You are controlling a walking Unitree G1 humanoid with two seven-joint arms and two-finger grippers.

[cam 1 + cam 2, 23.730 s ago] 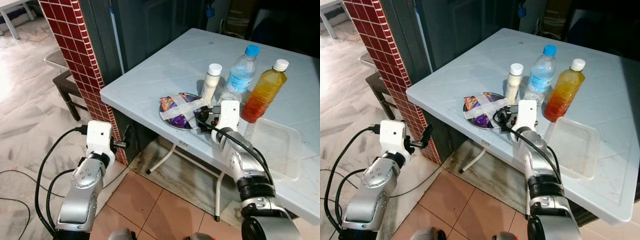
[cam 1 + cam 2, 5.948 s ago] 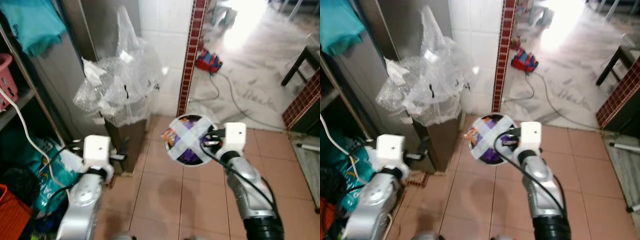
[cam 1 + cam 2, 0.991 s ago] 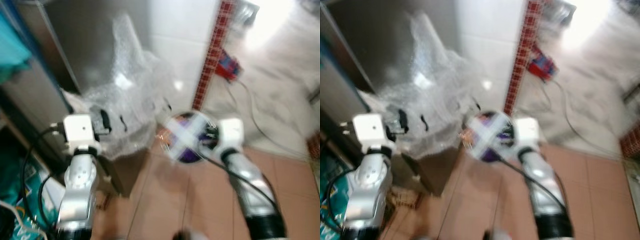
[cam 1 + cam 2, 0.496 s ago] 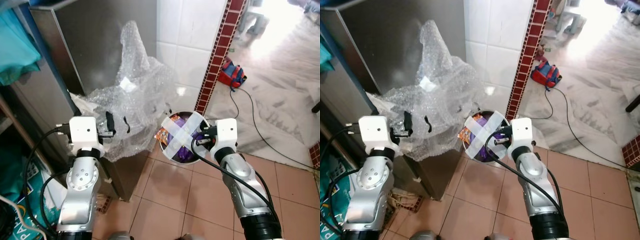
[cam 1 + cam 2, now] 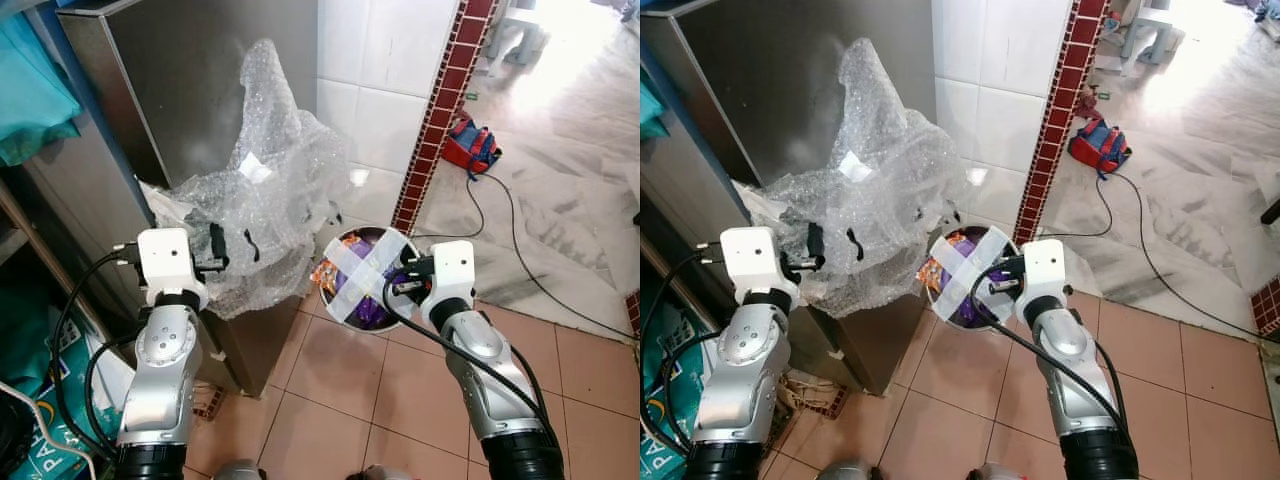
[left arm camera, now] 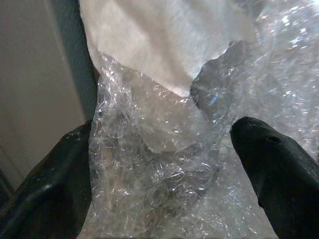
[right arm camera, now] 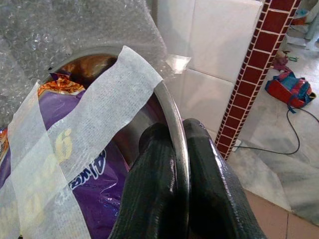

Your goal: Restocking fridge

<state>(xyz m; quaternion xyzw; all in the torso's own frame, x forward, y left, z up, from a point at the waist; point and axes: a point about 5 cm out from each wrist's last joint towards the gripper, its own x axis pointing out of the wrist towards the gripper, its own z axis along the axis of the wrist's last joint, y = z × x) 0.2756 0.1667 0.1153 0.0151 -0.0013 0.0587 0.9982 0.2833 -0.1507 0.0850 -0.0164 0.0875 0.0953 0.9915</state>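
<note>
Right pincer (image 7: 172, 164) is closed on the rim of the bowl (image 5: 366, 280), one finger inside and one outside; the bowl holds purple packets under two crossed strips of tape (image 5: 362, 276) and is carried in the air above the tiled floor (image 5: 340, 390), tilted towards the camera. Left pincer (image 6: 159, 169) is open, its fingers standing either side of a bubble wrap (image 5: 262, 215) heap, gripping nothing.

Compared with half a second ago, the view has shifted slightly and the arms and bowl sit almost where they were; a second ago the picture was blurred with motion. Judgement: the robot is still turning slowly to the left, facing the steel cabinet (image 5: 190, 90). The bowl is not yet stowed; no open fridge compartment can be made out. Beyond lie the white wall tiles and a red bag (image 5: 472, 147).
</note>
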